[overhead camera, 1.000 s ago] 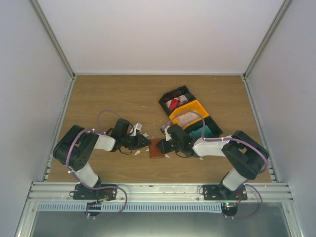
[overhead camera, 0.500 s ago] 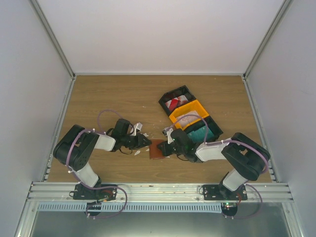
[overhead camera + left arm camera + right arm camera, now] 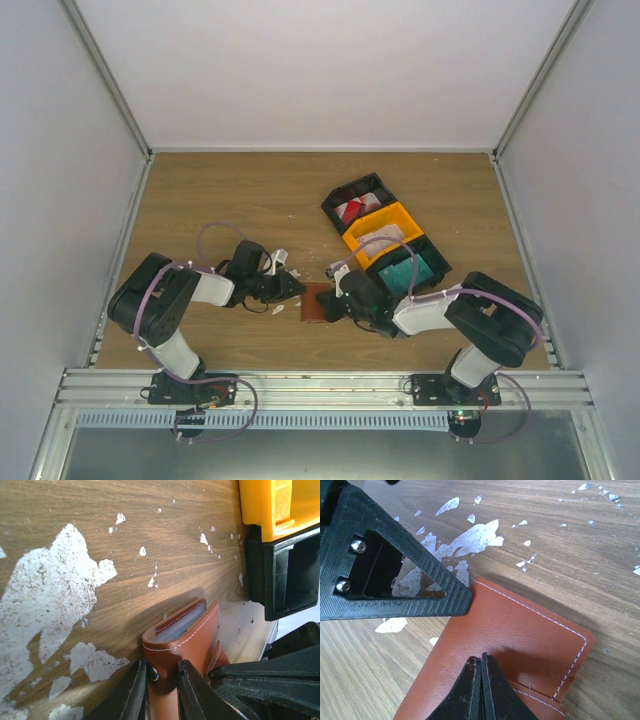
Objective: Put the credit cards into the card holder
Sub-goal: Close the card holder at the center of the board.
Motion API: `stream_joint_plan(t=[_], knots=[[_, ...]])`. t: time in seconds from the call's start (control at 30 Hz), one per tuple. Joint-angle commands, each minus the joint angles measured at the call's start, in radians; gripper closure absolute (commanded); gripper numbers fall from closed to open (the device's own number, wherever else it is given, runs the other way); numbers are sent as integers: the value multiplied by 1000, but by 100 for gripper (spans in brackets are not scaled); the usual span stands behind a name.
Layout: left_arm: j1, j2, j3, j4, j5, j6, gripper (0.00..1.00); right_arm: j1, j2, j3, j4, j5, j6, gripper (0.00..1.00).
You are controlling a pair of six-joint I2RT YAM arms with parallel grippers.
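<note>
Overhead, your card holder [image 3: 316, 302] lies long axis up-frame. Only wrist views show left gripper [image 3: 161, 669] pinching it, right gripper [image 3: 481, 659] closed.

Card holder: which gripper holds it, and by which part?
The left gripper clamps the card holder at its snap edge; the shut right gripper only presses on its cover.

Card holder [image 3: 520, 640] under right end effector [image 3: 481, 660]: reddish-brown, white stitching, pale blue-grey pockets. Right end effector and left end effector [image 3: 161, 675] black. Tabletop [image 3: 250, 190] brown woodgrain, white flaky patches. Beyond right end effector: orange bin [image 3: 265, 510], black bin [image 3: 287, 575], red-and-white card [image 3: 352, 209], teal card [image 3: 405, 268].
</note>
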Motion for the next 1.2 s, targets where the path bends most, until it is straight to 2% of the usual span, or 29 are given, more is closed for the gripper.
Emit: stream_joint_plan(t=[0.0, 0.23, 0.4, 0.73, 0.83, 1.17], knots=[[-18, 43, -12, -87, -86, 4, 79, 50, 94, -81, -248, 12, 24, 99], [-19, 49, -1, -99, -91, 9, 79, 62, 40, -128, -234, 50, 47, 100], [-22, 53, 5, -95, -85, 7, 78, 75, 9, -142, -185, 39, -14, 100], [-21, 15, -19, -46, -78, 13, 77, 117, 79, -115, -131, 136, -22, 99], [-21, -21, -40, -23, -56, 7, 74, 148, 66, -89, -161, 180, -9, 99], [-26, -234, -125, -56, -26, 9, 66, 154, 12, -86, -186, 169, 25, 100]])
